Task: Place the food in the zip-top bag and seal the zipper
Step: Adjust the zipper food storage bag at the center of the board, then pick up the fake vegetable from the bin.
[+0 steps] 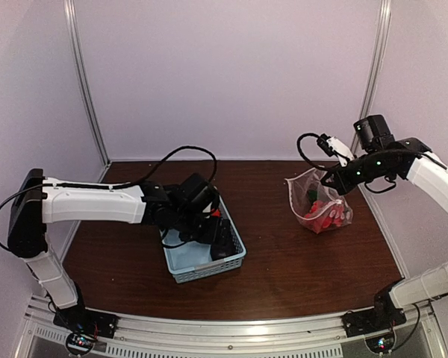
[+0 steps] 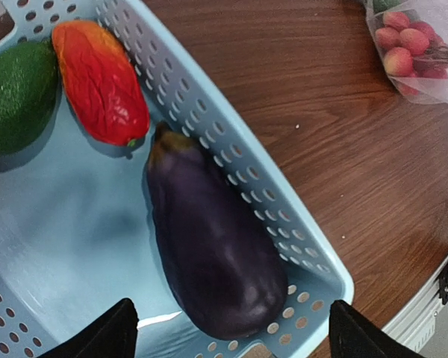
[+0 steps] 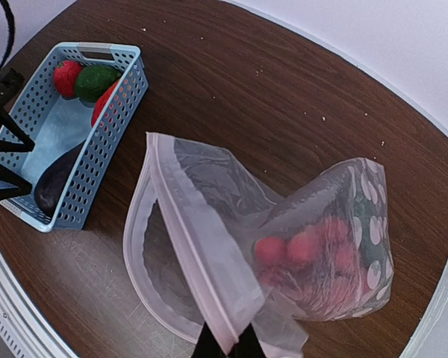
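The dark purple eggplant (image 2: 209, 246) lies in the light-blue basket (image 2: 231, 142) with a red pepper (image 2: 101, 82) and an avocado (image 2: 15, 97). My left gripper (image 2: 231, 343) is open just above the eggplant's thick end, one finger on each side. It hangs over the basket (image 1: 201, 262) in the top view. My right gripper (image 3: 228, 347) is shut on the mouth edge of the polka-dot zip-top bag (image 3: 284, 239) and holds it up and open. The zipper (image 3: 187, 231) runs along that edge. The red-yellow fruit cluster (image 3: 306, 250) sits inside the bag. A red tomato (image 3: 66, 77) is in the basket's far end.
The basket stands left of centre on the brown table (image 1: 284, 253); the bag (image 1: 321, 201) is at the right. White walls close the back and sides. A metal rail (image 1: 231, 328) runs along the near edge.
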You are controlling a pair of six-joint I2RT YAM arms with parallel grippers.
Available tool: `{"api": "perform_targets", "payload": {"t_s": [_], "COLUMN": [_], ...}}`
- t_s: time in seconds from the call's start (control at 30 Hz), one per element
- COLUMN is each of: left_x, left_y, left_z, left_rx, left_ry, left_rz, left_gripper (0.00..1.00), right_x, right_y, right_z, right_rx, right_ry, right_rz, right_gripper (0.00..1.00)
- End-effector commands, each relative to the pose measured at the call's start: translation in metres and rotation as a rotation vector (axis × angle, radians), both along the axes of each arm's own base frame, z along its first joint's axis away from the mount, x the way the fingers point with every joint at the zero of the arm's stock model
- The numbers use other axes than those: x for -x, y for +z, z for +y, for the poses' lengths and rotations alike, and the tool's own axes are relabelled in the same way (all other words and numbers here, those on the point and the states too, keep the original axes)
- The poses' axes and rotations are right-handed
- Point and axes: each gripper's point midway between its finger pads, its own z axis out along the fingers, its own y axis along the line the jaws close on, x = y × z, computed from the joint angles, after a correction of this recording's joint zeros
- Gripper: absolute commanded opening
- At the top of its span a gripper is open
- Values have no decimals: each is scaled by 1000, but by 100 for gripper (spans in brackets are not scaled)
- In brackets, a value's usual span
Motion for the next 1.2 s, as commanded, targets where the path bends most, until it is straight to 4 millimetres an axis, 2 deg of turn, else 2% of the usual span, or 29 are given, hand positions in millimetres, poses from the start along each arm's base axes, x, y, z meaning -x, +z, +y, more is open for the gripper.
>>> {"api": "perform_targets", "payload": {"t_s": [0.0,0.17,0.43,0.63,0.73,0.87,0.97,1.03,1.17], "left_x": [4,4,0,-6,-9,-18,-23,-23,-10], "left_y": [-25,-43,-62,-58,-34,10,42,63,109], "left_z": [0,-5,-20,-15,0,23,27,14,-41], "left_rx": [33,43,79,71,43,20,57,128,363], "left_ry": [19,8,-4,11,35,77,90,53,-128], "left_rz": [108,160,217,188,129,3,-67,-109,-198], "left_gripper": [89,87,84,70,63,51,46,46,45], "right_x": [15,31,39,41,42,41,41,40,40], "right_y": [7,3,-3,-4,-4,2,8,12,16], "right_z": [12,21,20,20,19,19,19,18,16], "right_rx": [-73,-134,-141,-145,-143,-146,-144,-141,-125], "right_ry": [77,131,140,140,140,138,134,131,121], "right_rz": [-15,2,3,-3,-1,-9,-16,-17,6], "right_gripper": [0,0,0,0,0,0,0,0,0]}}
